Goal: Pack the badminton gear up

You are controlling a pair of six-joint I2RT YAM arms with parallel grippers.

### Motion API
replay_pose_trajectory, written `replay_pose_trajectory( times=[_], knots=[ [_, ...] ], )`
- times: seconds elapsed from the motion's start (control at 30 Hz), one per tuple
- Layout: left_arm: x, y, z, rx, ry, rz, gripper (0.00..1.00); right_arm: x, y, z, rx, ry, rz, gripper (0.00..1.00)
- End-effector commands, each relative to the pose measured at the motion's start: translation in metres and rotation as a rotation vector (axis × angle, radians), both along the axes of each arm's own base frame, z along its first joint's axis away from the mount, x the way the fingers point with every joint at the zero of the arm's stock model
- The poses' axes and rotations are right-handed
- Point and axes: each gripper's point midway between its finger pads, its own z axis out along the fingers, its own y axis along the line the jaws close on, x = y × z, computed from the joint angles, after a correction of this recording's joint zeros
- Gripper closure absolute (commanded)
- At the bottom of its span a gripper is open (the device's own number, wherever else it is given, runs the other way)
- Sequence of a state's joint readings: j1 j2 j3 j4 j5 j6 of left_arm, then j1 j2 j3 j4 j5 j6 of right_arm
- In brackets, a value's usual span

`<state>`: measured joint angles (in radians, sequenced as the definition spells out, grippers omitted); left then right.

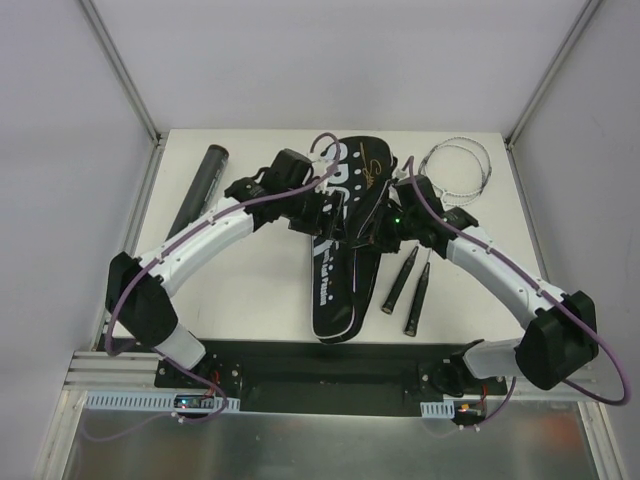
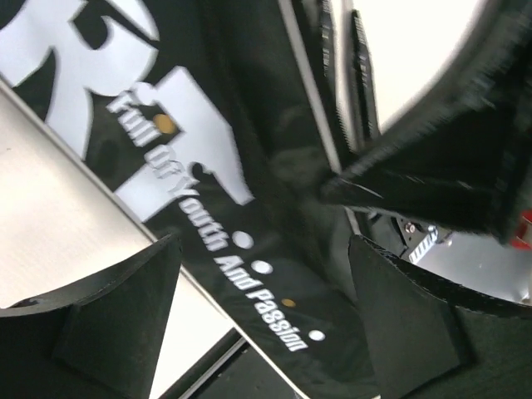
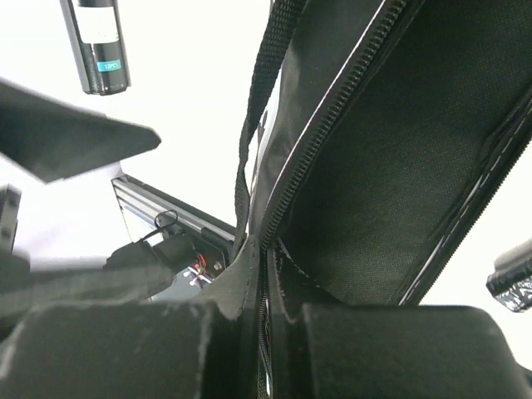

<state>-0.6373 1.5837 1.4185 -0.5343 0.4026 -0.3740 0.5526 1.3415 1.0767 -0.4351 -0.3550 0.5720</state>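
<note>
Centrally, a black fabric bag lettered SPORT [image 1: 325, 300] lies lengthwise on the white table [image 1: 240, 290]. The left gripper [image 2: 264, 241] hangs above its printed face, fingers apart and holding nothing. The right gripper [image 3: 262, 312] is closed on the bag's zipped right edge, which stands lifted and shows the dark lining. Two thin silver rackets with black handles [image 1: 400, 285] lie just beside that edge. A long black tube [image 1: 200, 185] lies well apart near the table's left edge, with bare tabletop between.
</note>
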Motion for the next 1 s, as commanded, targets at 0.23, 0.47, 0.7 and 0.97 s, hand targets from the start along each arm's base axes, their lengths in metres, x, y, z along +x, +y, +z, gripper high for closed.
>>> replay_pose_trajectory(
  times=[0.23, 0.47, 0.7, 0.97],
  knots=[
    [-0.052, -0.03, 0.018, 0.129, -0.28, -0.193, 0.11, 0.001, -0.006, 0.05, 0.009, 0.14, -0.212, 0.99],
    [-0.035, -0.025, 0.009, 0.291, -0.398, -0.165, 0.08, -0.004, -0.008, 0.06, 0.028, 0.194, -0.286, 0.99],
    [-0.012, -0.027, -0.002, 0.4, -0.45, -0.125, 0.17, -0.01, 0.001, 0.063, 0.039, 0.205, -0.292, 0.99],
    [-0.014, -0.021, -0.014, 0.375, -0.353, -0.106, 0.92, -0.01, -0.008, 0.059, 0.038, 0.15, -0.24, 0.96]
  ],
)
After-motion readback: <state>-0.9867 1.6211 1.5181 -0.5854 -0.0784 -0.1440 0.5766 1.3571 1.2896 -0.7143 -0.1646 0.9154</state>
